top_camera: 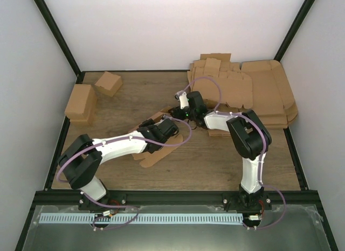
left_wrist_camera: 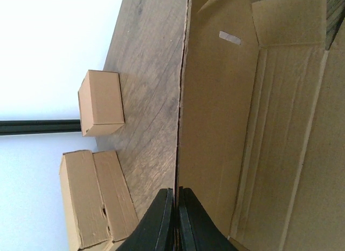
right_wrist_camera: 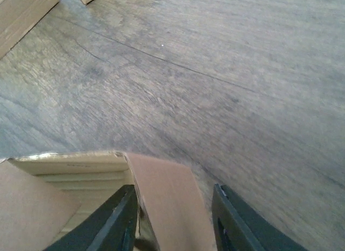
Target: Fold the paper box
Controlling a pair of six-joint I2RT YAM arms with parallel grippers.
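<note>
Two pairs of fingers meet on one brown cardboard piece. My left fingers [left_wrist_camera: 167, 221] are pressed together on the thin edge of the paper box [left_wrist_camera: 226, 127], pinching it, and that edge runs straight away from the tips. On one side of them the box spreads out as a plain brown sheet with long crease lines, a faintly ribbed panel, a flap at the far end and a small pale strip near that flap. On the other side is the wooden table [left_wrist_camera: 145, 73], where a small carton [left_wrist_camera: 101, 102] and a longer carton [left_wrist_camera: 91, 202] stand well apart from the box.

My right fingers [right_wrist_camera: 113, 226] are spread. A smooth brown flap of the same box stands between them, close against one finger and apart from the other. A ribbed panel lies open just outside the nearer finger.

From above, the box lies under both wrists near the middle of the table, and a heap of cardboard sheets [top_camera: 264, 94] sits beyond my right fingers.
</note>
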